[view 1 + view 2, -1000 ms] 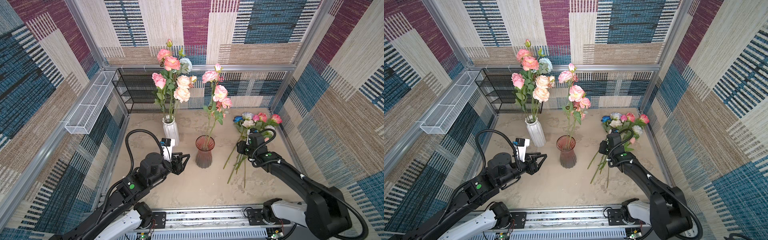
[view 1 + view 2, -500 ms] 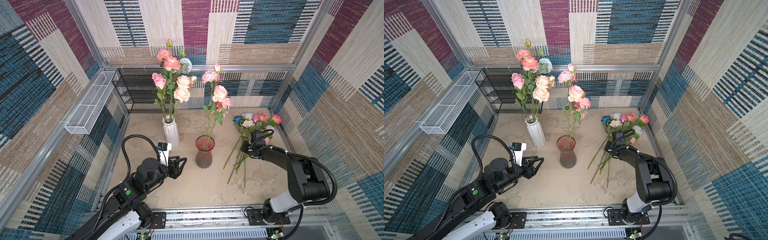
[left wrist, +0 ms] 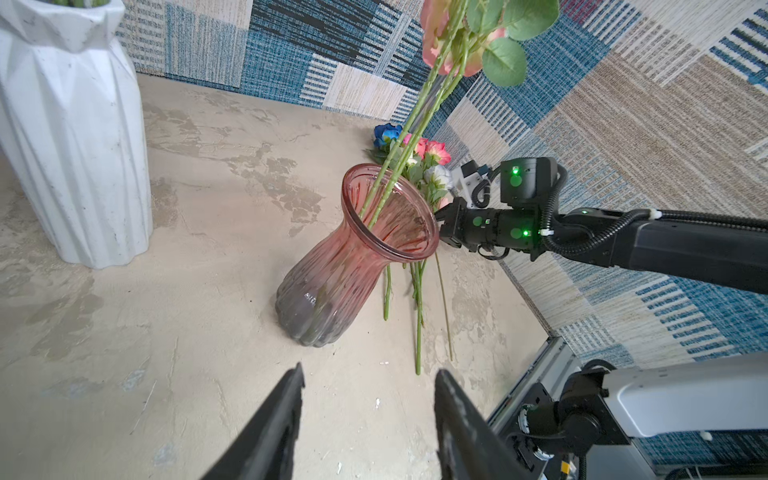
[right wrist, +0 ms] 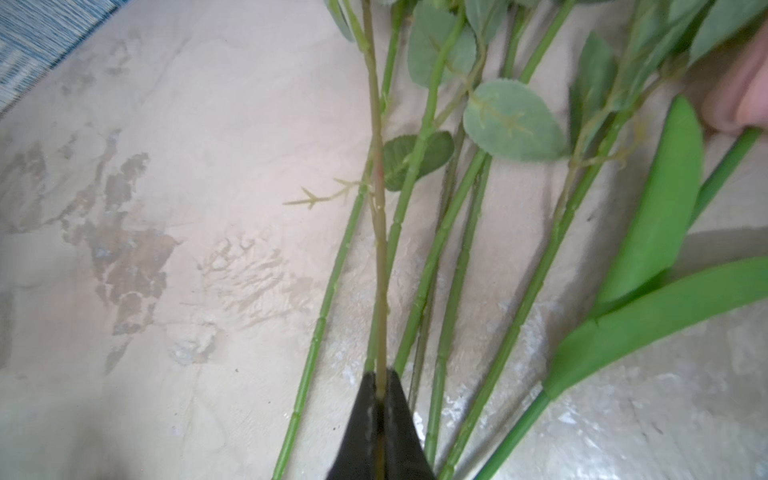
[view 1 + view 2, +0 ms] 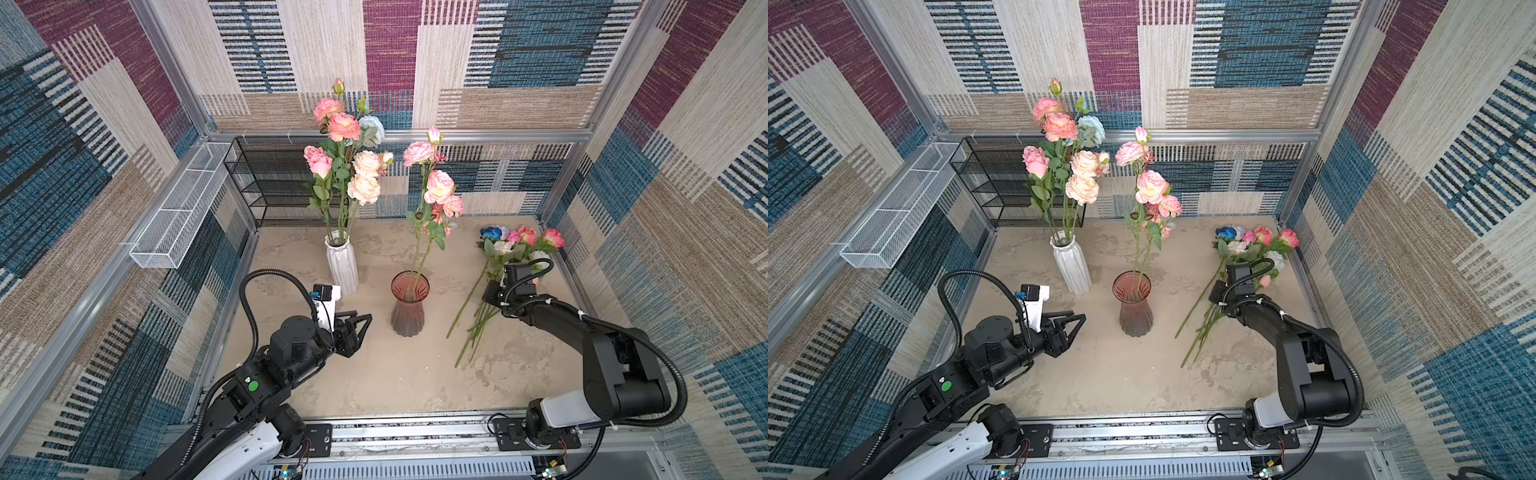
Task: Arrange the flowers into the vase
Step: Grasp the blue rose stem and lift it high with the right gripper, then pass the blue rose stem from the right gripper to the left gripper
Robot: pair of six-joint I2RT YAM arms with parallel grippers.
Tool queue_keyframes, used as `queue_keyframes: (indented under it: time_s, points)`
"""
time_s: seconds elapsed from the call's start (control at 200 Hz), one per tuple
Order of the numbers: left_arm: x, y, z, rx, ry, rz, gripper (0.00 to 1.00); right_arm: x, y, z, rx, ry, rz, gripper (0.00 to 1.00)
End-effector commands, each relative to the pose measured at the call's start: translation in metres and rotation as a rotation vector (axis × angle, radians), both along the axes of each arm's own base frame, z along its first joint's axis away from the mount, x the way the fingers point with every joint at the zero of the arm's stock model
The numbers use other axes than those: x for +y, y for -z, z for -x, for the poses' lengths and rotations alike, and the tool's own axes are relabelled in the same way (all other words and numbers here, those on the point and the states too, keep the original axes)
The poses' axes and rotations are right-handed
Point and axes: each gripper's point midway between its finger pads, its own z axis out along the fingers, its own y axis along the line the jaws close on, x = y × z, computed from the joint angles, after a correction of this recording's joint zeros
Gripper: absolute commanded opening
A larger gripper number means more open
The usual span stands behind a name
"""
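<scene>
The right gripper (image 4: pixel 380 384) has pinched shut over the last second on one brownish stem (image 4: pixel 379 249) of the loose flowers (image 5: pixel 517 245), which lie on the floor (image 5: pixel 374 374) at centre right of both top views, beside the pink vase (image 5: pixel 408 309). The left gripper (image 3: pixel 368 376) stays half open and empty at lower centre-left

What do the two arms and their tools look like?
Both arms are black, each with a pale link near the base and a looping black ribbed cable. The left arm bears a round green dot; the right arm shows small green lights. The left tool and the right tool have black tapering fingers.
</scene>
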Motion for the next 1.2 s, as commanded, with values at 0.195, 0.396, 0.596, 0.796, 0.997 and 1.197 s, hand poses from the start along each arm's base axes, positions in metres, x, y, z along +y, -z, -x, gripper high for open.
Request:
queue_keyframes:
  time_s: [0.195, 0.396, 0.596, 0.796, 0.997, 1.197]
  points:
    - [-0.002, -0.013, 0.001, 0.001, 0.007, 0.034, 0.53, -0.001, -0.089, 0.003, -0.258, 0.028, -0.052, 0.0]
    - [-0.001, -0.02, 0.002, -0.014, 0.01, 0.042, 0.53, 0.011, -0.173, 0.022, -0.521, -0.037, -0.134, 0.0]
    - [-0.002, -0.03, 0.005, -0.033, 0.023, 0.057, 0.53, 0.029, -0.245, 0.055, -0.731, -0.153, -0.225, 0.0]
    - [-0.005, -0.048, 0.01, -0.064, 0.062, 0.089, 0.53, 0.059, -0.314, 0.102, -0.933, -0.364, -0.337, 0.0]
    - [-0.012, -0.075, 0.017, -0.116, 0.119, 0.125, 0.54, 0.089, -0.358, 0.143, -1.044, -0.575, -0.375, 0.0]
    - [-0.02, -0.108, 0.022, -0.185, 0.177, 0.171, 0.54, 0.139, -0.373, 0.165, -1.027, -0.76, -0.406, 0.0]
